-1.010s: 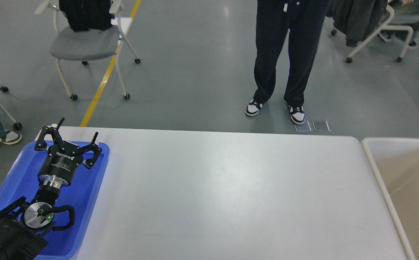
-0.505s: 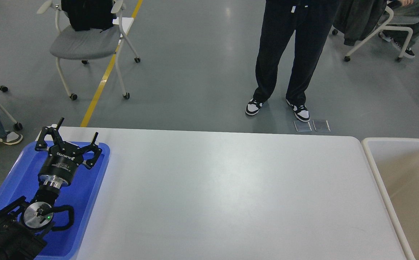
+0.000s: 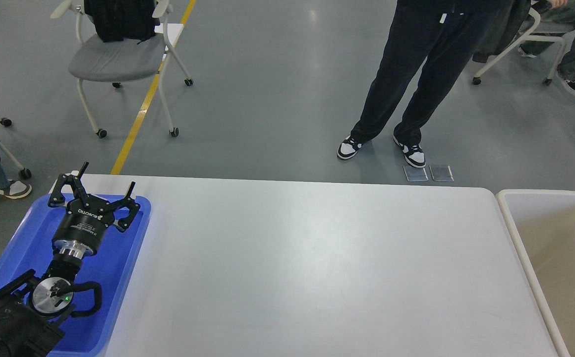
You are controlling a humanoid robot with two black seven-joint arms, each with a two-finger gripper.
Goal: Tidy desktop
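Tidying looking nearly finished.
The left claw (image 3: 103, 190) is hanging released over the blue tray (image 3: 20, 238); nothing is lying on the tabletop (image 3: 317, 267).

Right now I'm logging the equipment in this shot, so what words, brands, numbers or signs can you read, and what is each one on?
"ROBOTIQ" in white letters on the black body of the left gripper, which hangs open above the blue plastic tray.
Smaller white print just below that brand name: too small to read.
Large white-grey rectangular desktop, cream-rimmed beige bin and grey floor: no readable text.
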